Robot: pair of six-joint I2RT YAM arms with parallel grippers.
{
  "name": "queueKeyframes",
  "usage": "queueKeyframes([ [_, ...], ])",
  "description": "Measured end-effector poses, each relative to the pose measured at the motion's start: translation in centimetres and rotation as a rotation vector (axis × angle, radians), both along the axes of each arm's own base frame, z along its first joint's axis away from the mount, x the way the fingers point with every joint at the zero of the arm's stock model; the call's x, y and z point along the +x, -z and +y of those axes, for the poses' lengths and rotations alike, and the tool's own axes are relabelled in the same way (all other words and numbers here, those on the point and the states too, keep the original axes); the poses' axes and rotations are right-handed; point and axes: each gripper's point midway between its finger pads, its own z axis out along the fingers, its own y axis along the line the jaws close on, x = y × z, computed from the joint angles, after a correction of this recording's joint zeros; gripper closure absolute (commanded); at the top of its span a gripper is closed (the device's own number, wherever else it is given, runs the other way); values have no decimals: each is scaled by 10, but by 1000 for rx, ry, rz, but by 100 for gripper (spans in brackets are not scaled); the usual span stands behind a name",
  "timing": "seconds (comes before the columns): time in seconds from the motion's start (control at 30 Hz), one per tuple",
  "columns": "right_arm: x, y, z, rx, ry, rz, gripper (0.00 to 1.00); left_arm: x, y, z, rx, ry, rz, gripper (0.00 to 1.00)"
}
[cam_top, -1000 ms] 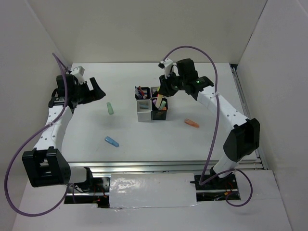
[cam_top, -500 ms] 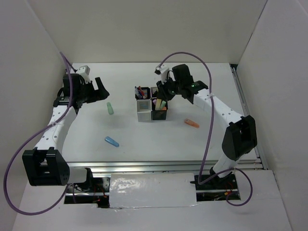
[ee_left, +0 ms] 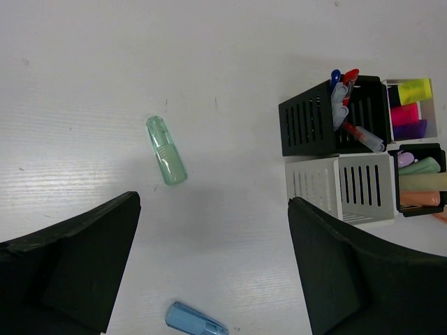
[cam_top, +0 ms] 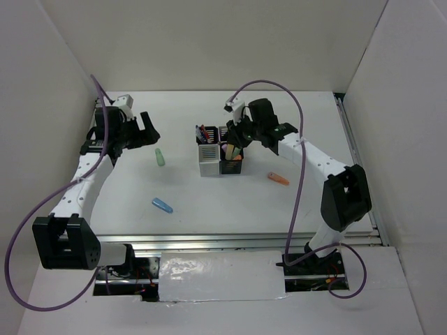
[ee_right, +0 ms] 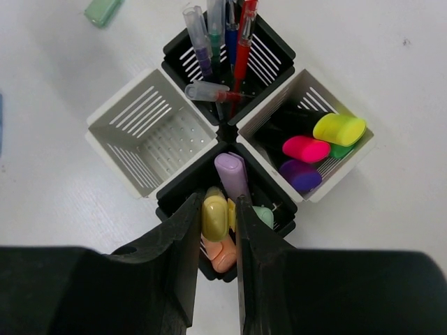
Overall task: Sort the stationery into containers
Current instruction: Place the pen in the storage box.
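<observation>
Tabletop [cam_top: 209,209]: white and flat, with white walls at the left, right and far sides.
Cup block [cam_top: 209,166]: four small square cups stuck together, near the middle of the tabletop and a bit to the far side.
Left pincer [ee_left: 213,230]: spread wide with nothing in it, up over the left side of the tabletop.
Right pincer [ee_right: 216,208]: clenched on a yellow marker [ee_right: 214,222], right over the near right cup.
Far left cup [ee_right: 272,52]: black, with thin pens [ee_right: 241,35] standing in it.
Far right cup [ee_right: 349,150]: white, with highlighters [ee_right: 306,149] inside (yellow, pink and purple tops).
Near left cup [ee_right: 115,150]: white, with slots in its sides.
Near right cup [ee_right: 174,188]: black, with pastel markers [ee_right: 232,174] in it; I cannot tell how far down the yellow marker goes.
Green marker [cam_top: 159,157]: lying flat between the left pincer and the cup block, touching neither.
Blue marker [cam_top: 162,205]: lying flat, nearer than the green one.
Orange marker [cam_top: 278,179]: lying flat to the right of the cup block, a little nearer.
</observation>
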Motion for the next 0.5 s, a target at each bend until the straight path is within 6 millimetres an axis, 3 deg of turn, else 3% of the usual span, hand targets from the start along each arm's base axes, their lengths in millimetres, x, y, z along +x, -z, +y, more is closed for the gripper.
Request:
queueKeyframes([
  [0.5, -8, 35, 8, -49, -62, -59, 99, -3, 12, -10, 26, 10, 16, 1],
])
